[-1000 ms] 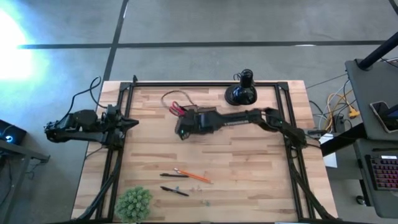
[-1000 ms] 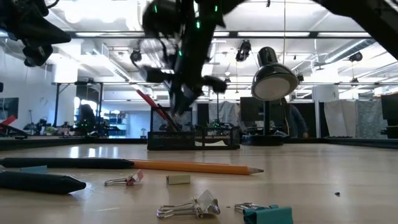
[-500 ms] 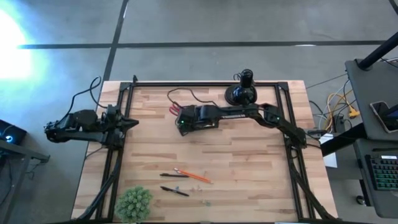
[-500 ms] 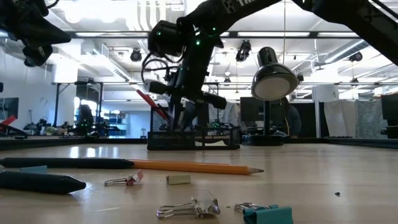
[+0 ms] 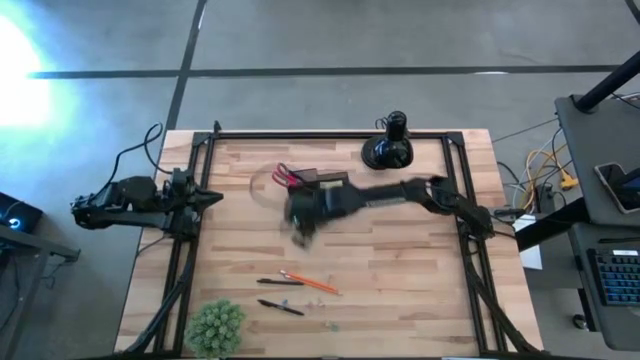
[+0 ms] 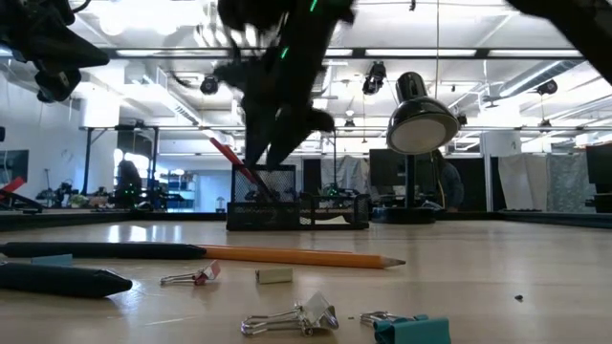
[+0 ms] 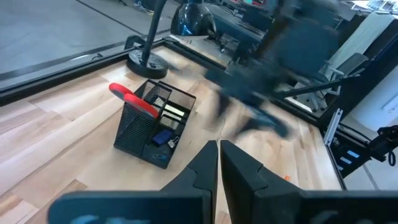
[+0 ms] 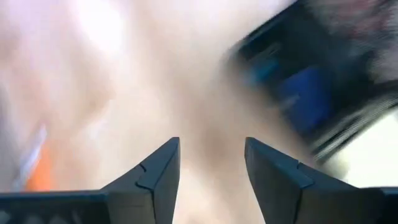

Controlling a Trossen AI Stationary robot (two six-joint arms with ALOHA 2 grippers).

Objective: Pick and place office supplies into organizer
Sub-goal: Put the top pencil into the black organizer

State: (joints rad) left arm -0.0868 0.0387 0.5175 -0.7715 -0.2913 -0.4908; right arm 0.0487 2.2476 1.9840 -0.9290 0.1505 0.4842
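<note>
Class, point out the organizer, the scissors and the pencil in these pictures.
Organizer [image 7: 151, 132]: left wrist view, front mesh wall.
Scissors [image 7: 132, 101]: left wrist view, red handle above the rim.
Pencil [image 6: 296, 255]: low view, middle of the orange shaft.

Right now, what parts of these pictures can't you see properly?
- Right gripper: motion blur smears it in the high and low views.
- Organizer: the high view half hides it behind the right arm; the right wrist view shows only a dark blur.
- Small clips: mere specks in the high view.
- Pens: cut off by the low view's left edge.
- Scissors: blades hidden inside the organizer.
</note>
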